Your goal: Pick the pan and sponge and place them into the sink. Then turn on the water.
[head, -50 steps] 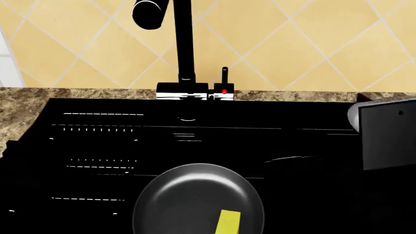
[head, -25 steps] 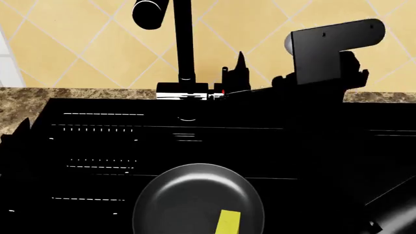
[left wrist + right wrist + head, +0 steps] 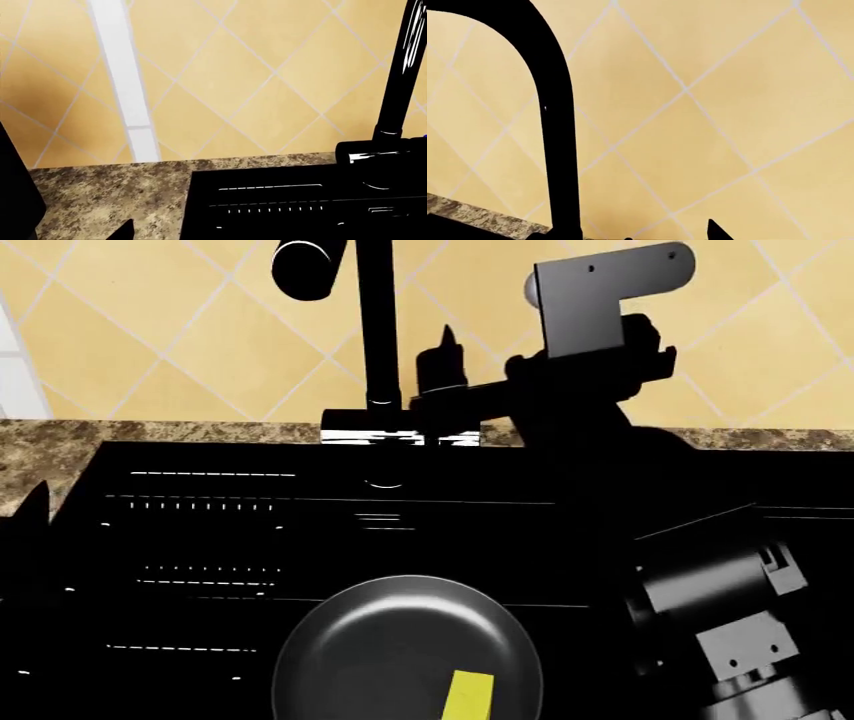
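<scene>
Right tool has shifted left to the faucet lever, opening unclear; sponge lies lengthwise near-to-far.

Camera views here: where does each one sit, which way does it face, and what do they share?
Head view: looks down into the large black sink holding the round dark grey pan and yellow sponge; right gripper at the tall black faucet.
Left wrist view: faces the tiled wall, granite countertop.
Right wrist view: faces the wall, one fingertip showing.
All share the faucet.
</scene>
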